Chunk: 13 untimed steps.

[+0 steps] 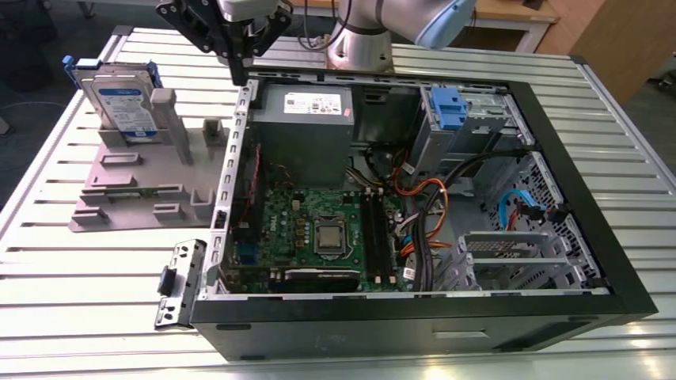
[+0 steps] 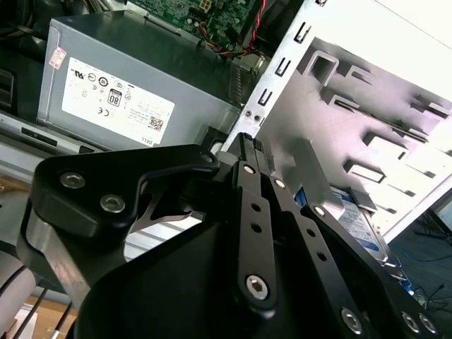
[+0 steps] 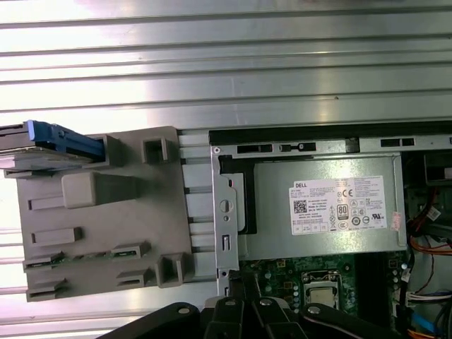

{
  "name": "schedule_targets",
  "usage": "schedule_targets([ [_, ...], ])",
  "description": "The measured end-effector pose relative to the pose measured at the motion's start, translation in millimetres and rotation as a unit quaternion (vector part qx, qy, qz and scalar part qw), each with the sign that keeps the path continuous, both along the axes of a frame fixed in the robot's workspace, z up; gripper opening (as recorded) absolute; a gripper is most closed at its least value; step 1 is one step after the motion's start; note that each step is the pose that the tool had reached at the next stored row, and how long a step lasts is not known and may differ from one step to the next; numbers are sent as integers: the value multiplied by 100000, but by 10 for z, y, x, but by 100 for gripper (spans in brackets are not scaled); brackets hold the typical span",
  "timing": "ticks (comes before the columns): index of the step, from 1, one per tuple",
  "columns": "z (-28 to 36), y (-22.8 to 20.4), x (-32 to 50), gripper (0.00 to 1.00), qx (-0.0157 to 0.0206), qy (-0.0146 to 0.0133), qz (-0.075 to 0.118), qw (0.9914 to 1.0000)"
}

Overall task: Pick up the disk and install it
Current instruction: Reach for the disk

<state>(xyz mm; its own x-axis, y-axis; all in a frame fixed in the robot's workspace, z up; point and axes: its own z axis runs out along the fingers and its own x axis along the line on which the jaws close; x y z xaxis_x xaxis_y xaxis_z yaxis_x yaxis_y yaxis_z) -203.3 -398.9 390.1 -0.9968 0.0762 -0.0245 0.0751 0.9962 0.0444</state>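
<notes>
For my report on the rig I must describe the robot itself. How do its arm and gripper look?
The arm is made of rounded silver-grey segments, with a pale blue cap on one joint. The gripper is matte black, built of flat angular link plates held by silver screws, as the second wrist view shows.

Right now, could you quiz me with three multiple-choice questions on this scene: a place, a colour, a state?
1. Where is the disk? A) inside the computer case B) upright in the grey stand C) flat on the table
2. The disk's bracket is: A) red B) blue C) yellow
3. The computer case is: A) open, circuit board showing B) closed C) upside down
Answers: 1 B, it stands on edge in the grey stand, outside the case. 2 B, blue edges frame it. 3 A, the circuit board lies exposed.
</notes>
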Motion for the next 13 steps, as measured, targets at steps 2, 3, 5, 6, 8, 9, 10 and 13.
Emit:
schedule_targets([
  [2, -1, 0, -7, 10, 2, -1, 2, 100000],
  [3, -1, 0, -11, 10, 1, -1, 2, 100000],
  [5, -1, 0, -17, 10, -1, 1, 2, 100000],
  [6, -1, 0, -20, 10, 1, -1, 3, 100000],
  [8, -2, 0, -26, 10, 4, -2, 1, 100000],
  [9, -2, 0, -30, 10, -2, 0, 1, 100000],
  [10, -2, 0, -33, 10, 0, 0, 1, 100000],
  [13, -3, 0, -43, 10, -1, 1, 1, 100000],
])
